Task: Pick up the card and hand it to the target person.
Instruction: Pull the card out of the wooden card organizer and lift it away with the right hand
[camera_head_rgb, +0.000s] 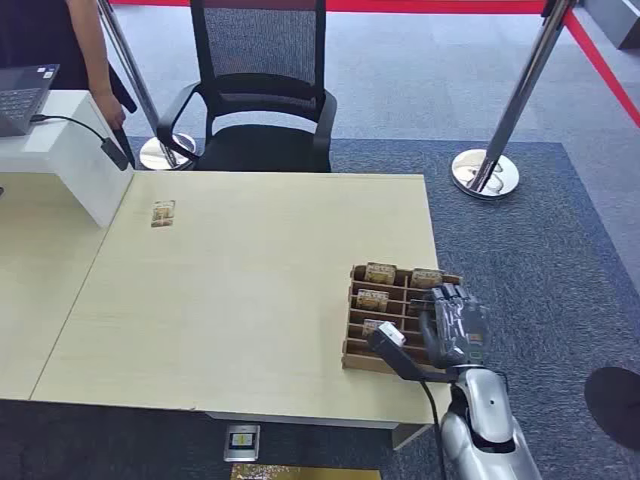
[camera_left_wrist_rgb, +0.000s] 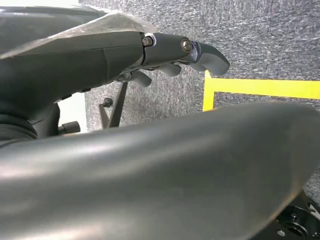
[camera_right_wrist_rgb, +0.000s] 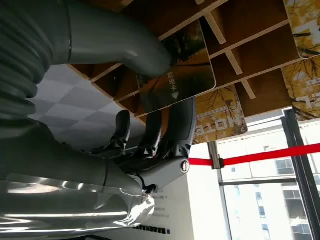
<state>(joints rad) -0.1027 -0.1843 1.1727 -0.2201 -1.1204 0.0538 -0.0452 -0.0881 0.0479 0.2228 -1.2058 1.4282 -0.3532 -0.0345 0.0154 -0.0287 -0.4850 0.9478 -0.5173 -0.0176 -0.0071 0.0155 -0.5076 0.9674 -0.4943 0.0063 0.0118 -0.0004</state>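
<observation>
Right robot hand (camera_head_rgb: 451, 322): over the near-right end of the wooden card rack (camera_head_rgb: 361, 350), thumb and fingers (camera_right_wrist_rgb: 177, 125) pressed on a card (camera_right_wrist_rgb: 181, 75), so it holds that card.
Card: pinched in the right robot hand, partly within a rack slot, as the right wrist view shows; other cards (camera_head_rgb: 380, 272) sit in far slots.
Left robot hand (camera_left_wrist_rgb: 181, 50): hangs over grey carpet, fingers apart, holding nothing.
Risk: the pinch looks to sit near the card's edge; lifted askew, the card could catch a divider and slip free.
Rack: near the worktop (camera_head_rgb: 249, 290) right edge; a snag might drag it.
Person (camera_head_rgb: 90, 50): far left, by the office chair (camera_head_rgb: 253, 95), well apart from the card.
Loose card (camera_head_rgb: 162, 213): far left on the worktop.
</observation>
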